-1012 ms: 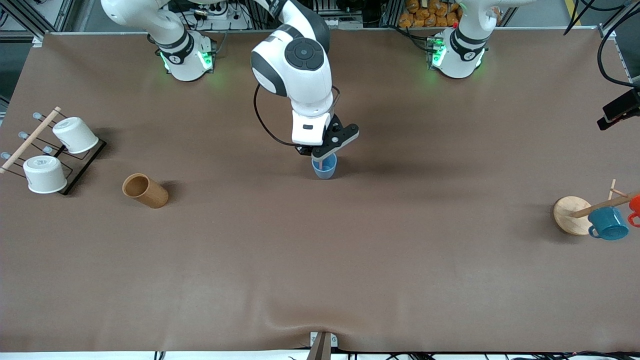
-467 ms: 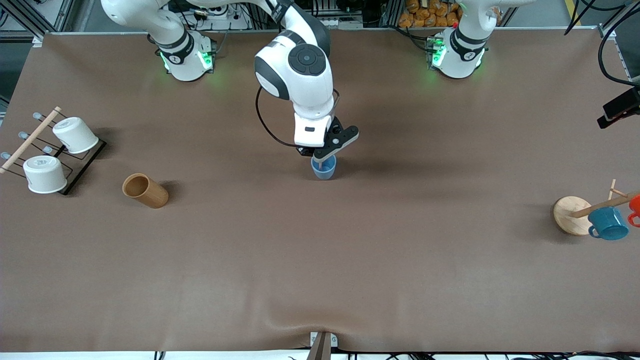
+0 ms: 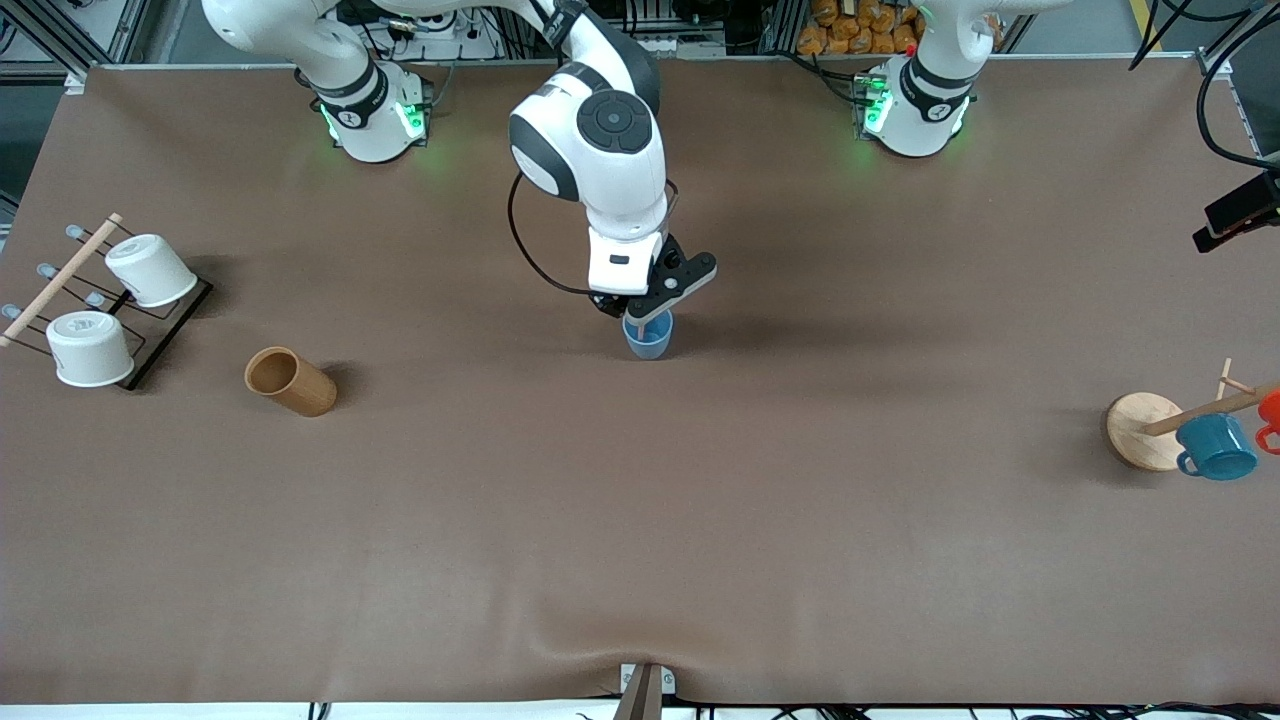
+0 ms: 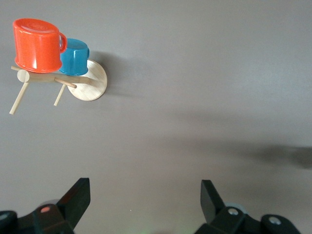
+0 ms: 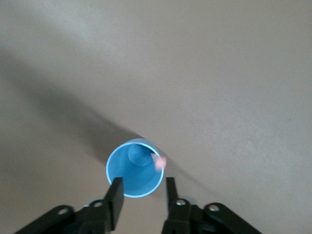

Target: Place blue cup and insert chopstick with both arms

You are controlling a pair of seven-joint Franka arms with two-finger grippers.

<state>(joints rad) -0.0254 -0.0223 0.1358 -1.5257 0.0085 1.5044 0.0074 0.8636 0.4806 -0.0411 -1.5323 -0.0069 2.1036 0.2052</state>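
Observation:
The blue cup [image 3: 649, 338] stands upright at the middle of the table; in the right wrist view [image 5: 134, 170] I look down into its mouth. The chopstick [image 3: 638, 325] stands in the cup and leans on the rim; only its pink tip [image 5: 158, 162] shows in the right wrist view. My right gripper [image 3: 640, 312] hangs just over the cup, open, its fingers clear of the rim [image 5: 143, 187] and holding nothing. My left gripper [image 4: 145, 195] is open and empty, high over bare table near the mug rack, waiting.
A brown wooden cup [image 3: 290, 381] stands upright toward the right arm's end. A black rack there carries two white cups [image 3: 150, 270]. At the left arm's end a wooden mug rack [image 3: 1140, 425] carries a teal mug [image 3: 1215, 447] and an orange mug [image 4: 36, 45].
My right gripper has come down slightly toward the cup. The chopstick stays in the cup. The cup has not moved.

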